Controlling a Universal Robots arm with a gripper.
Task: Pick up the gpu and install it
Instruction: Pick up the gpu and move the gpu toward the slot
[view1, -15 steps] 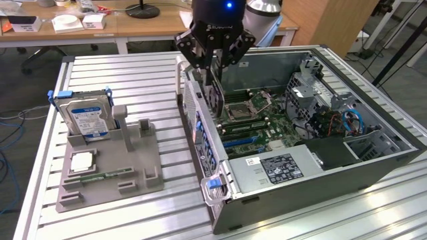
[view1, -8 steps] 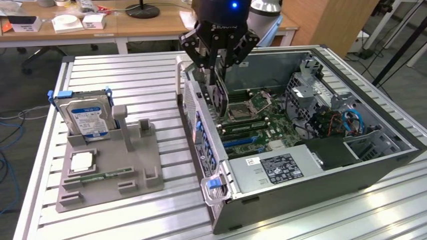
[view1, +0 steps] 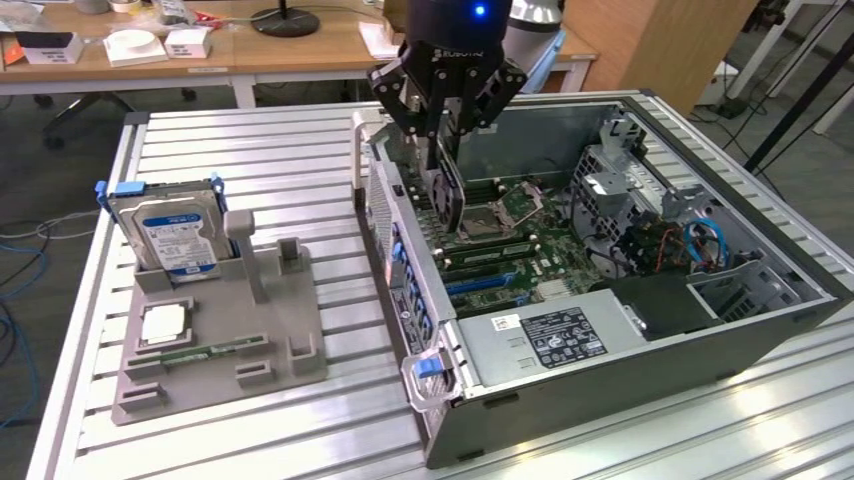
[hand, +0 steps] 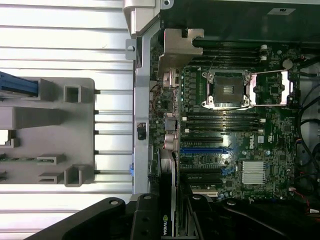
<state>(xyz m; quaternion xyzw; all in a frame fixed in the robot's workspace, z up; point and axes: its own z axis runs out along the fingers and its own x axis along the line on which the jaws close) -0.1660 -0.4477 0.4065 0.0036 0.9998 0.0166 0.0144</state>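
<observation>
Gripper: black 2-finger gripper (view1: 443, 140) partly closed, clamped on the card | GPU: thin black-faced card on a green board (view1: 450, 200), held on edge inside the open grey computer case (view1: 641, 330), beside its rear wall, low over the green motherboard (view1: 514, 235); contact unclear | Exterior view's left: silver hard drive with a blue-white label (view1: 167, 230), upright in a grey holder (view1: 267, 320)

Two cameras on one open computer case (view1: 667, 365): one high and wide, one close overhead.

The exterior view stands off the slatted table (view1: 267, 140) and looks down at a slant over the whole case and the grey holder (view1: 267, 335), with desks behind. The wrist view looks straight down into the case from close by, with the gripper (hand: 170, 220) and its held gpu (hand: 164, 229) crowding the foreground. Both views take in the motherboard (hand: 270, 145), one case wall and part of the holder.
</observation>
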